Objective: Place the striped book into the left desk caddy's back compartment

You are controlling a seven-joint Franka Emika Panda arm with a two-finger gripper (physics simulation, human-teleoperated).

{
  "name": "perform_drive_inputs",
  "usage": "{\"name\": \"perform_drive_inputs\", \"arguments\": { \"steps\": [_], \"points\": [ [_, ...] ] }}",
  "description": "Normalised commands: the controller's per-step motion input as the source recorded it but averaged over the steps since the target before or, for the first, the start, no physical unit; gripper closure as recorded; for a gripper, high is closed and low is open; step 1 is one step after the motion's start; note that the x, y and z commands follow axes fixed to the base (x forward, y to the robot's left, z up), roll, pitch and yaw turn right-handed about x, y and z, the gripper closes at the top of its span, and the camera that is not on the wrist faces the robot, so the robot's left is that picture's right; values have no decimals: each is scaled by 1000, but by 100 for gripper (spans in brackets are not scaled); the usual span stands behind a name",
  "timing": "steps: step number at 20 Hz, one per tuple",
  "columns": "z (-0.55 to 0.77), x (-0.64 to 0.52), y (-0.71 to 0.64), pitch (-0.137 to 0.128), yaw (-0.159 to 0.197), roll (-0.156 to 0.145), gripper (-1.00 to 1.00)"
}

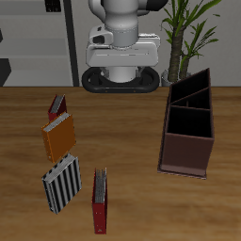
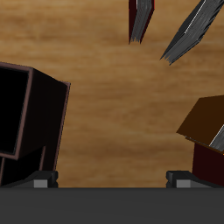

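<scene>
The striped book stands upright near the table's front edge, black-and-white stripes facing sideways; it also shows in the wrist view. The left desk caddy is a long dark reddish-brown open box standing across the table from the books. Its back compartment is the end section farthest from the front edge. The caddy's dark wall shows in the wrist view. My gripper is open and empty, high above the table's back middle, apart from the book and the caddy. The arm stands at the back.
An orange book lies just behind the striped book. A dark red book stands on edge beside the striped book, near the front edge. Another small dark red book stands farther back. A potted plant is behind the caddy.
</scene>
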Motion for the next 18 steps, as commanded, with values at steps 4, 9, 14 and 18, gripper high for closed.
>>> {"name": "perform_drive_inputs", "arguments": {
  "steps": [4,9,14,18],
  "points": [
    [129,210,-216,-2,-10,-43,-100],
    [240,432,-423,-18,-34,-68,-100],
    [57,382,-310,3,7,-43,-100],
    [-21,453,-390,4,-14,-51,-100]
  ]
}}
